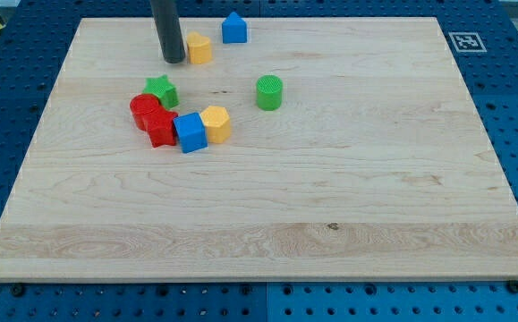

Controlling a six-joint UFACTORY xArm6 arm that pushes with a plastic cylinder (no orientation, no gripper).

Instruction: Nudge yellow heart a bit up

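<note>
The yellow heart (199,48) lies near the view's top, left of centre, on the wooden board (330,179). My tip (174,60) stands just left of it, very close or touching its left side. The dark rod rises from there out of the view's top. A blue house-shaped block (233,28) sits just up and right of the heart.
A cluster sits below the heart: a green star (161,90), a red cylinder (145,109), a red star-like block (161,128), a blue cube (190,132) and a yellow hexagon (216,123). A green cylinder (269,92) stands alone to the right. A marker tag (465,41) is at the board's top right corner.
</note>
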